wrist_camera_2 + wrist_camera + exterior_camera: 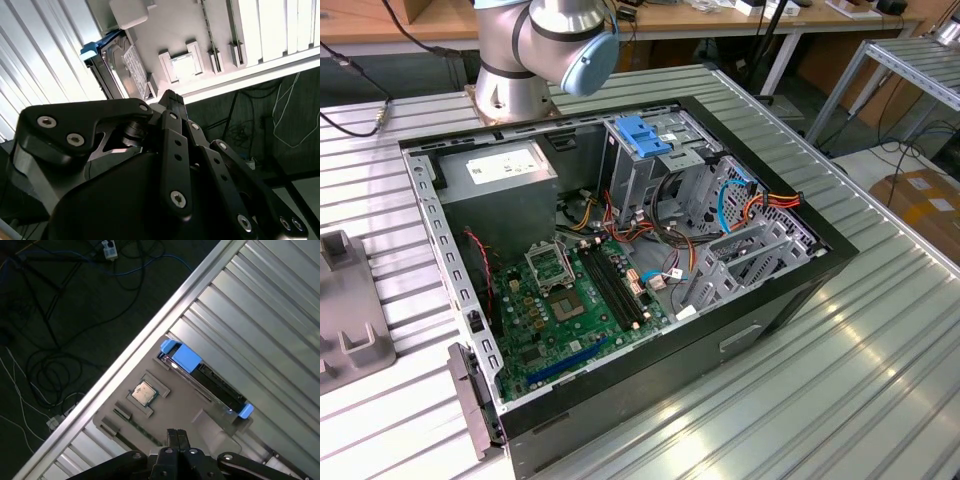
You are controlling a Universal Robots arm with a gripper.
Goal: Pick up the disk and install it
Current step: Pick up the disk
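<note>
Disk (207, 381) stands on edge in a slot of the grey holder tray (175, 407) by the table (280, 315) edge, likely so its blue-railed top can be gripped from above, while the tool (177, 434) hangs over the tray, closed and holding nothing.

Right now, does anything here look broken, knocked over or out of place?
Nothing stands out. The disk stands on its edge in the grey holder tray, which looks deliberate, with a processor chip lying flat beside it. The hand hovers above the tray, holding nothing. The computer case lies open on its side, nothing spilled.
</note>
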